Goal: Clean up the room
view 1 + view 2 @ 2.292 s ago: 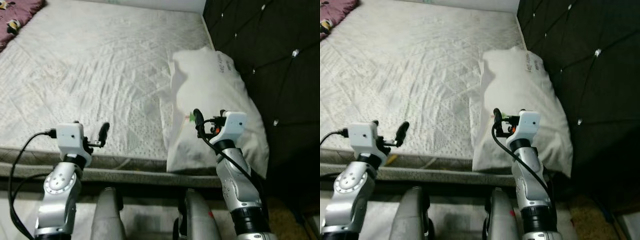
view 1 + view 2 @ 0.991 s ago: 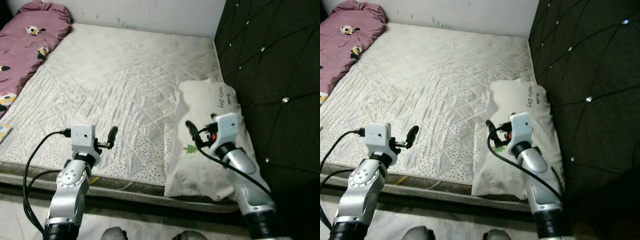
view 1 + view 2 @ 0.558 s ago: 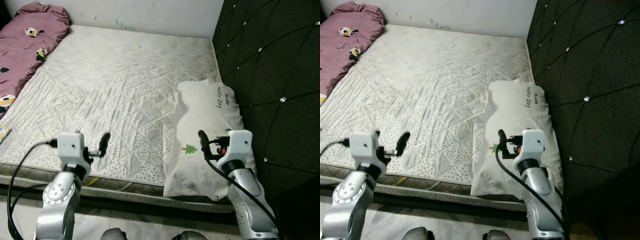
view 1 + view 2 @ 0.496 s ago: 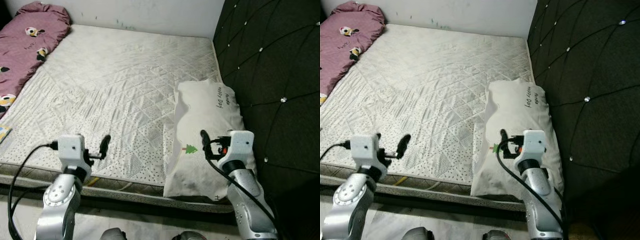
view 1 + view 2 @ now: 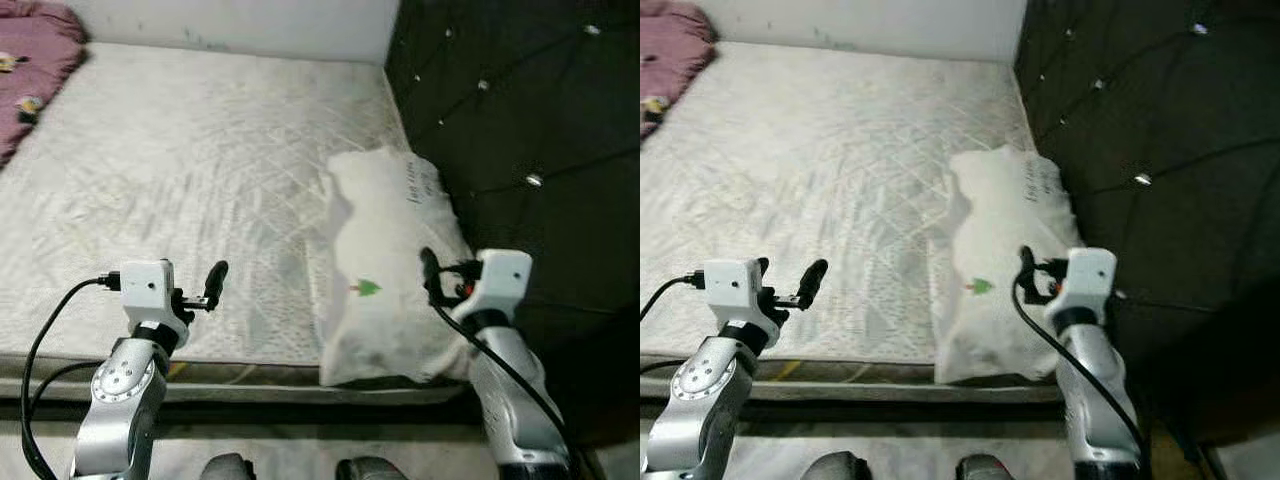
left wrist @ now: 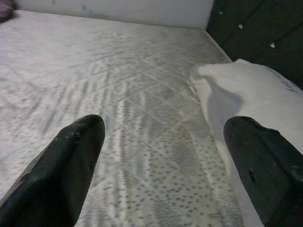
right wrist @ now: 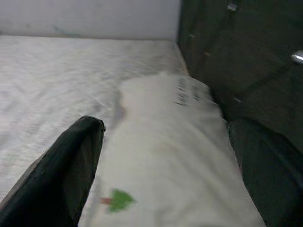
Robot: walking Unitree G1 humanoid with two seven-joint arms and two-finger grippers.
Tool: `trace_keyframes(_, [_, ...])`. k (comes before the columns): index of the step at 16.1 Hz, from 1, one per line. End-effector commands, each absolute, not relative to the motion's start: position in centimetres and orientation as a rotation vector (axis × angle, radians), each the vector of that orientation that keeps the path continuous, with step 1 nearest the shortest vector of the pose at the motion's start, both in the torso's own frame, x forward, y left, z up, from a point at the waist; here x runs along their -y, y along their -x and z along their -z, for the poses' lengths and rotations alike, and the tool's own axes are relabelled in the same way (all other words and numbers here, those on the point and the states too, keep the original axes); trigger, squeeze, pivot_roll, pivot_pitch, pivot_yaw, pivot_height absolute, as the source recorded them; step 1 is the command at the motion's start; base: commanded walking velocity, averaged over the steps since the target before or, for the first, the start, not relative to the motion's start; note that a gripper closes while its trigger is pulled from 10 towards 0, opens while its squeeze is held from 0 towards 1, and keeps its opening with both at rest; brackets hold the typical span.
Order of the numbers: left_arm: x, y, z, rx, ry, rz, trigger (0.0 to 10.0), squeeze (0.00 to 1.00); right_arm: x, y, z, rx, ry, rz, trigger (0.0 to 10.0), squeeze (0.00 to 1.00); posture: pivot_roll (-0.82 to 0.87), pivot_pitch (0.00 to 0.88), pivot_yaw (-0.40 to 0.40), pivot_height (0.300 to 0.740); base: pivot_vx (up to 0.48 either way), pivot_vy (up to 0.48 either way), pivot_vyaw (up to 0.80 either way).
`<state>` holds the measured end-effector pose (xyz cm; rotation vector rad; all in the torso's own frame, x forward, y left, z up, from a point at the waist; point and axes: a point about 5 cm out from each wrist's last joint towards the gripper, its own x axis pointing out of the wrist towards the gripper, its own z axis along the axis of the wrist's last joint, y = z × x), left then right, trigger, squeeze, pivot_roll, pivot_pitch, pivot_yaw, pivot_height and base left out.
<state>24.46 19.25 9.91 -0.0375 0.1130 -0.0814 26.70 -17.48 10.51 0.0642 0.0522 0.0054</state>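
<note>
Head cams first: big mattress (image 5: 190,170) with a quilted white cover, and a white pillow (image 5: 385,270) lying along its right side, right up against the dark tufted headboard (image 5: 520,130). The pillow has a little green tree print (image 5: 367,289) near its lower end and some writing near the top, too small to read. A bit of maroon blanket (image 5: 30,50) sits at the far left corner. Left gripper (image 5: 215,283) hangs over the mattress's near edge, well apart from the pillow. Right gripper (image 5: 428,270) is up over the pillow's lower right part; it's not touching the fabric.

Left wrist cam: both black fingers (image 6: 71,165) are spread wide with nothing between them, just quilted cover below and the pillow's edge (image 6: 251,94) off toward the headboard.

Right wrist cam: same deal, fingers (image 7: 71,165) wide apart and holding nothing, pillow (image 7: 165,156) straight ahead between them, tree print (image 7: 118,199) close by, headboard (image 7: 246,56) alongside. A bit blurry.
</note>
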Motion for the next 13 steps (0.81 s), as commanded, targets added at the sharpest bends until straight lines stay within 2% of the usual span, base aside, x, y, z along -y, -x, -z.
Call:
trace_keyframes(1, [-19.27, -24.61, -10.20, -0.107, 0.038, 0.076, 10.0, 0.00, 17.53, -26.74, -10.12, -0.074, -0.067, -0.003, 10.0, 0.00, 0.00, 0.096, -0.058, 0.740, 0.000, 0.428, 0.00])
trace_keyframes(11, [-18.98, -25.17, -10.33, -0.106, 0.043, 0.067, 10.0, 0.00, 17.65, -27.36, -9.67, -0.089, -0.065, 0.035, 10.0, 0.00, 0.00, 0.096, -0.060, 0.740, 0.000, 0.477, 0.00])
trace_keyframes(13, [-19.04, -25.22, -10.35, -0.105, 0.041, 0.065, 10.0, 0.00, 17.01, -27.45, -9.57, -0.099, -0.065, -0.004, 10.0, 0.00, 0.00, 0.097, -0.059, 0.740, 0.000, 0.480, 0.00])
